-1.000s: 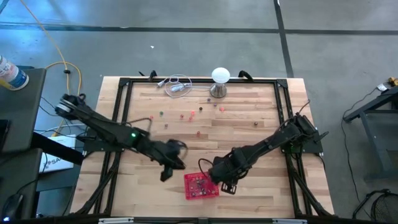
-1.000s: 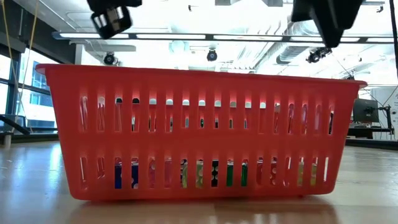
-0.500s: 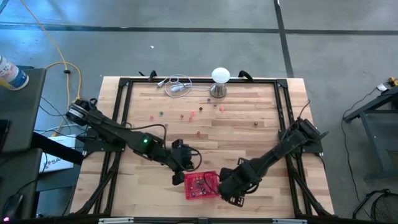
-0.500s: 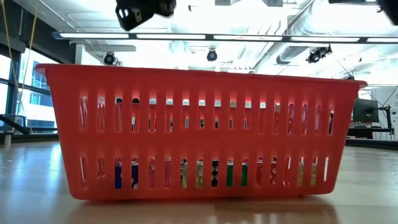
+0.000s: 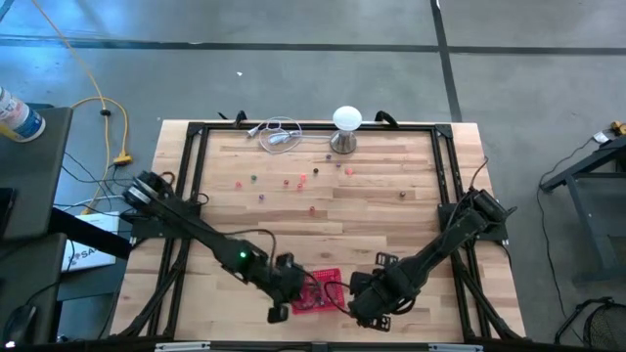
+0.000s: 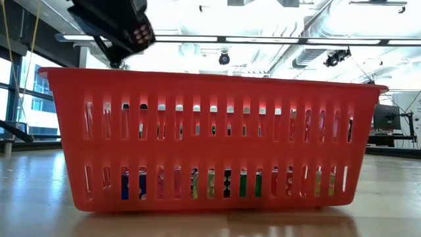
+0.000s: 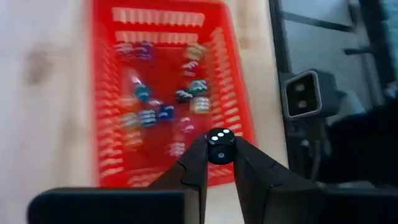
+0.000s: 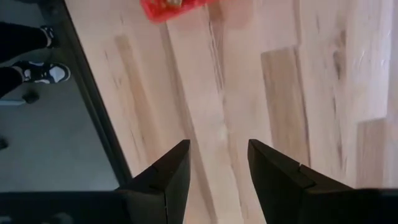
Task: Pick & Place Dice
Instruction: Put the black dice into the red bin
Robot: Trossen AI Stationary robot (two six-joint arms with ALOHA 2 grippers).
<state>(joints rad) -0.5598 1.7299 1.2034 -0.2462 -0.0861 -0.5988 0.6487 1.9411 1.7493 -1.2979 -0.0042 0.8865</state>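
Over the red basket (image 7: 165,93) my left gripper (image 7: 220,163) pinches a dark die (image 7: 221,145), many dice (image 7: 161,115) already inside, several loose dice (image 5: 293,182) left.

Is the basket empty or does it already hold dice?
Not empty. The left wrist view shows many mixed-colour dice lying in the red basket; the low view shows them through the slots.

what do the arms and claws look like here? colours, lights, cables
Both arms are dark, slim and jointed. The left arm shows a small green light near its forearm and thin dark cable loops by its claw. Each claw has two black wedge-shaped fingers tapering to the tips; the right claw looks the same. No readable markings.
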